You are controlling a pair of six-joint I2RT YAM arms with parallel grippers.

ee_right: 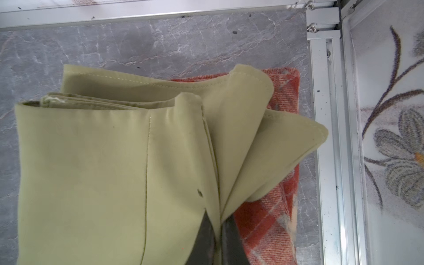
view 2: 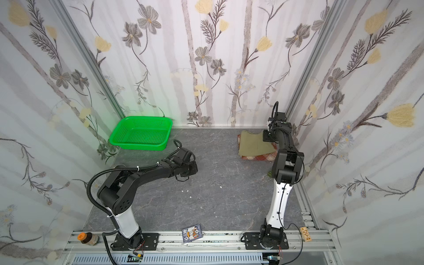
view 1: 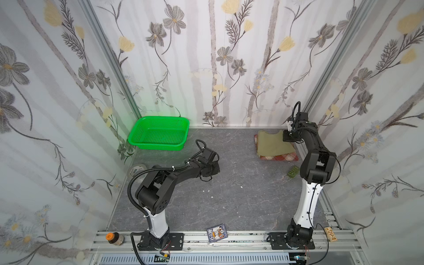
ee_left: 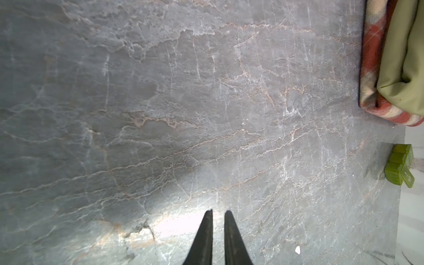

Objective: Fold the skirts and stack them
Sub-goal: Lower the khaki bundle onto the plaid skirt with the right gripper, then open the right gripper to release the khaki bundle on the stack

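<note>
**Right arm (view 1: 316,160) pinches khaki skirt (view 1: 271,143) at far right corner**

Elbow high and wrist tipped down, it has the right fingers (ee_right: 206,231) clamped on a fold of that skirt, which lies atop the plaid skirt (view 1: 282,157). The left arm (view 1: 183,171) stretches low over the middle of the surface (view 1: 241,183), left fingers (ee_left: 204,238) almost closed, empty.

Two skirts (view 1: 273,143), one basket (view 1: 156,146)

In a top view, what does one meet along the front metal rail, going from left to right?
Bottle with orange cap → left arm's base → printed card pack → right arm's base → small wooden block.
</note>
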